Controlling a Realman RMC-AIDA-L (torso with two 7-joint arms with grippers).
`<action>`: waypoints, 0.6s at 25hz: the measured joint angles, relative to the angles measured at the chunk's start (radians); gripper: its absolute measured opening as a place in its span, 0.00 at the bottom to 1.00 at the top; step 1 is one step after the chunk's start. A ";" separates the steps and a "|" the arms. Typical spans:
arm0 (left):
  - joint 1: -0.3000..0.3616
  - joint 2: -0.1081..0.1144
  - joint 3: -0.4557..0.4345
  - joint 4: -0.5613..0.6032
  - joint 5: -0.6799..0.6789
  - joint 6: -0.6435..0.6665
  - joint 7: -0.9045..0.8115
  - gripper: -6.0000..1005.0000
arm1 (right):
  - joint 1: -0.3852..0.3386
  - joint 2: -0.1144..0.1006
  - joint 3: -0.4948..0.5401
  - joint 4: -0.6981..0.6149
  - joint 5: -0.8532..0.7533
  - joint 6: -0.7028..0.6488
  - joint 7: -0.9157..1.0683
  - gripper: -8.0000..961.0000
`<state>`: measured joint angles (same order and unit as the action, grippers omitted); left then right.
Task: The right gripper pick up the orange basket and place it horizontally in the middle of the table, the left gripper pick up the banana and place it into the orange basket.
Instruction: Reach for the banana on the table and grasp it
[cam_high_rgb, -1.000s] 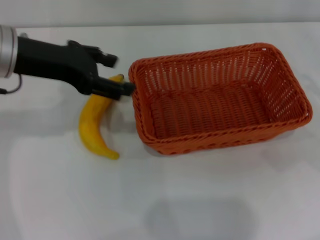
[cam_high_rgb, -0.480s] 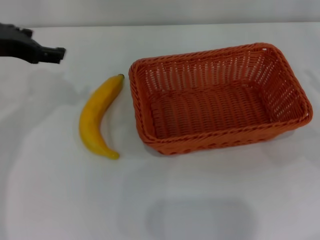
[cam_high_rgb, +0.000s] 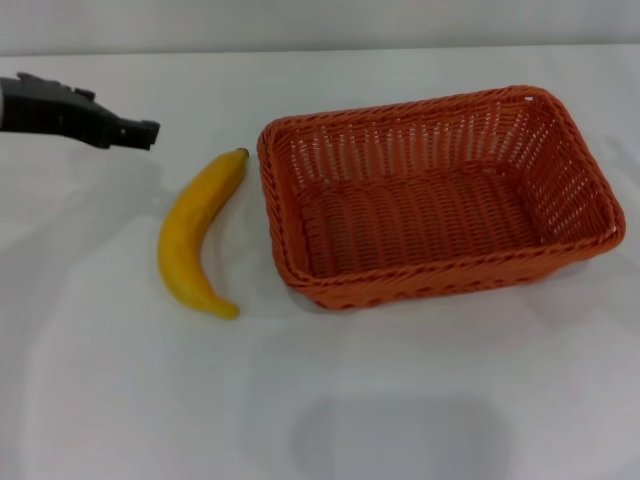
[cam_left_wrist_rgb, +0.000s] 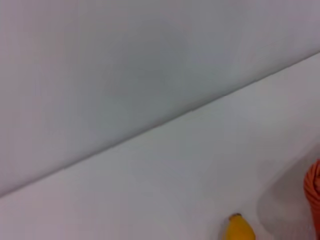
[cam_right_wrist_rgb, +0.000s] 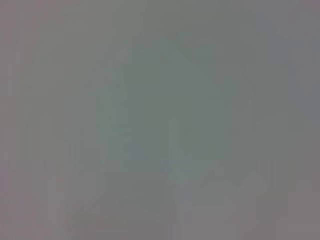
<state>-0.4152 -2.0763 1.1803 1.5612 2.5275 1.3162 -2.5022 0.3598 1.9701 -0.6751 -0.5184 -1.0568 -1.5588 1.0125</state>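
The orange basket (cam_high_rgb: 440, 195) sits on the white table (cam_high_rgb: 300, 400), right of centre, long side running left to right, and holds nothing. The banana (cam_high_rgb: 193, 237) lies on the table just beside the basket's left end, dark stem pointing far, close to the rim. The left gripper (cam_high_rgb: 140, 132) hovers at the far left, apart from the banana; its jaws are spread. No writing is readable.
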 joint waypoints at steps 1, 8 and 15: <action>-0.002 0.000 0.005 -0.008 0.003 0.000 -0.003 0.85 | 0.000 0.000 0.000 0.000 0.000 0.000 0.000 0.74; -0.003 0.001 0.033 -0.036 0.072 0.024 -0.064 0.85 | -0.008 0.002 0.000 0.001 -0.008 0.001 0.000 0.74; -0.032 0.000 0.034 -0.101 0.103 0.055 -0.070 0.85 | -0.006 0.004 -0.009 0.002 -0.010 0.003 0.000 0.74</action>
<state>-0.4467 -2.0761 1.2145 1.4604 2.6303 1.3708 -2.5726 0.3540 1.9742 -0.6844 -0.5164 -1.0666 -1.5563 1.0124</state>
